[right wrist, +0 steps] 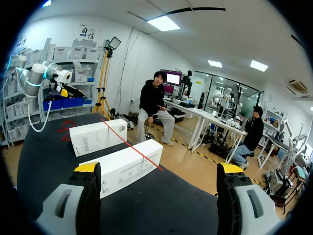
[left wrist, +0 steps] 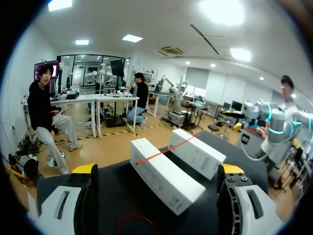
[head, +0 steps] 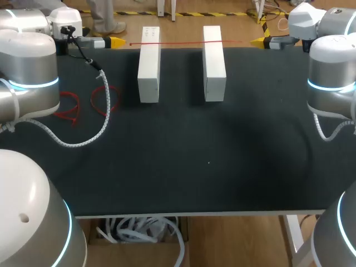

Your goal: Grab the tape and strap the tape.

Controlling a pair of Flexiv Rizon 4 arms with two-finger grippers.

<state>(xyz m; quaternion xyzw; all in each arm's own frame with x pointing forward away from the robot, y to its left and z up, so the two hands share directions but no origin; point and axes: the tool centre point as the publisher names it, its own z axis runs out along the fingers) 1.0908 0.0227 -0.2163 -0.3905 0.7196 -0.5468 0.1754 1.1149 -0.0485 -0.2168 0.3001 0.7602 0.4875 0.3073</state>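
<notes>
Tape (head: 183, 42): thin red strip in the upper middle of the head view. It runs straight across the far ends of the left box (head: 148, 64) and the right box (head: 213, 62), and a short length sticks out past each. You can't tell from these views whether those ends are fixed to anything.

Boxes: both white, lying side by side on the black table (head: 183, 167) with a gap between them.

Left gripper (head: 115, 41): upper left of the head view, yellow tips pointing at the tape's near end. It is close but not touching. Its wrist view shows the fingers spread wide with nothing held.

Right gripper (head: 258, 41): upper right, mirrored, just off the tape's other end. Its fingers are also wide apart and empty.

Red loops (head: 89, 103): a couple lie loose on the table at left of the head view, well apart from the boxes.

Progress, as a judgement:
- You are at the very start, since neither end of the tape is gripped.
- The grab is not yet made, and the strapping is left after it.
- Both arms look placed to take one end each.
</notes>
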